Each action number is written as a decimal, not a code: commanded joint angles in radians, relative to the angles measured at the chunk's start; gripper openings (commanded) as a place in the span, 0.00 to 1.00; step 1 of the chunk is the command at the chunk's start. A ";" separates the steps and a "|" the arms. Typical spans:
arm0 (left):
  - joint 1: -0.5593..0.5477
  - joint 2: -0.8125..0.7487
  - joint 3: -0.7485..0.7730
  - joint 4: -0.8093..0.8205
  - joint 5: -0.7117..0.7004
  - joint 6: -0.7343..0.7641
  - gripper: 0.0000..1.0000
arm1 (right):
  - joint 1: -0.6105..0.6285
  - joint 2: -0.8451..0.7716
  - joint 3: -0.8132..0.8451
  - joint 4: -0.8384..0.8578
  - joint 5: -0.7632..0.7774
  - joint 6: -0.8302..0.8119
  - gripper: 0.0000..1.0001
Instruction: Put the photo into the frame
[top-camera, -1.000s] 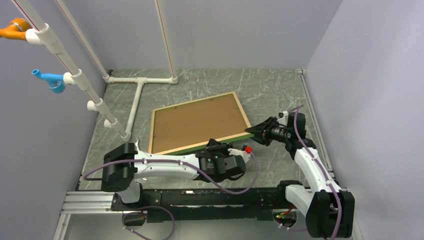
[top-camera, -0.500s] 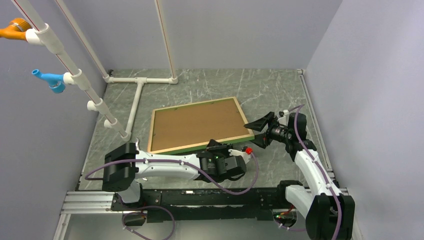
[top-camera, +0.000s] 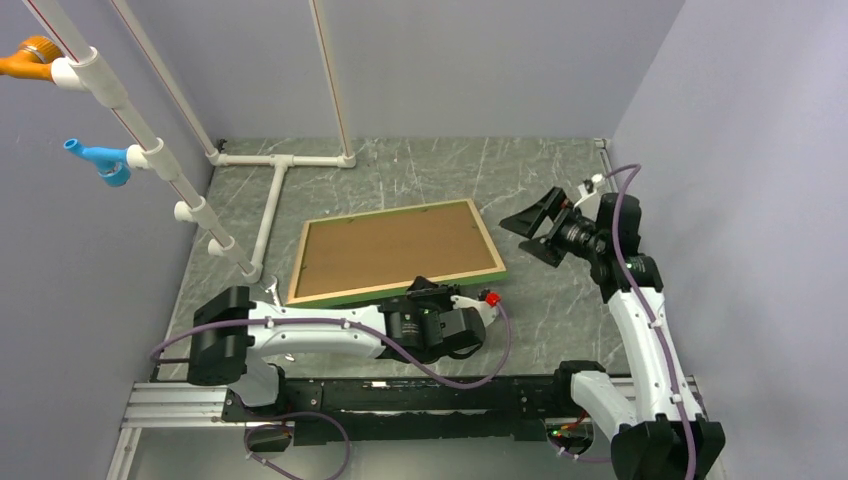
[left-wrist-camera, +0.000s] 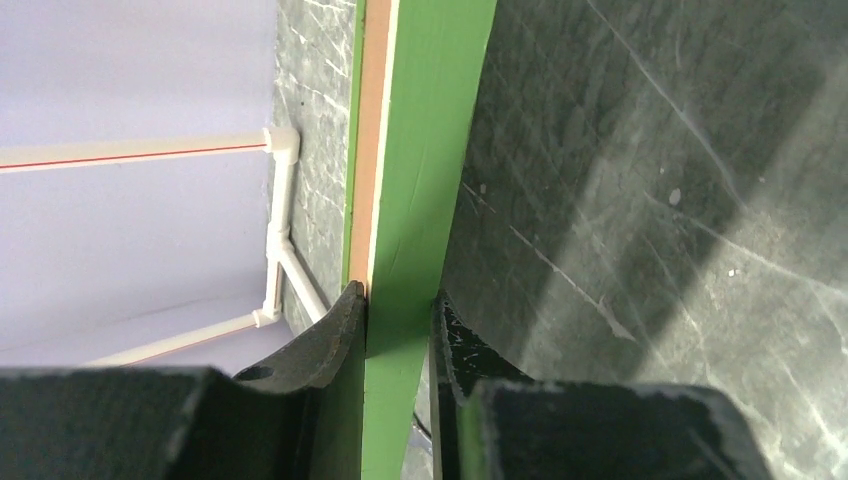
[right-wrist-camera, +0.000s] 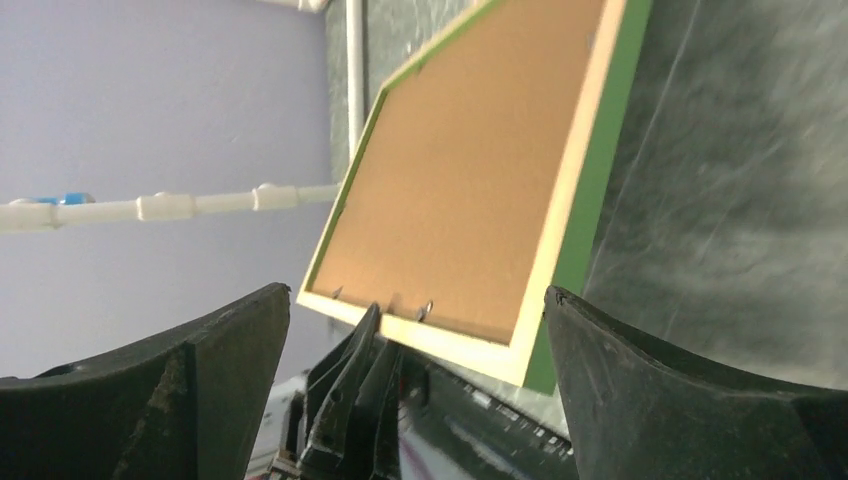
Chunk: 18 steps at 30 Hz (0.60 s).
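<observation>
The large rectangular tan-wood frame (top-camera: 488, 238) with green edges is held back-up above the grey marbled table (top-camera: 560, 300), its near edge pinched in the left gripper (left-wrist-camera: 398, 300), while the right gripper (top-camera: 513, 233) hangs just off its right end with fingers spread wide.

frame (left-wrist-camera: 425, 150) cut off top & btm, underside hidden

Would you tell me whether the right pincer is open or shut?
Open: the right pincer's fingers stand wide apart, clear of the frame, gripping nothing.
</observation>
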 joint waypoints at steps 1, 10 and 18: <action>-0.006 -0.109 0.047 -0.005 -0.012 -0.019 0.00 | -0.005 -0.026 0.120 -0.078 0.157 -0.198 1.00; -0.005 -0.241 0.057 -0.005 0.067 0.017 0.00 | -0.005 -0.266 -0.033 0.315 0.128 -0.311 1.00; 0.016 -0.342 0.072 -0.023 0.193 0.027 0.00 | -0.005 -0.406 -0.155 0.525 0.105 -0.401 1.00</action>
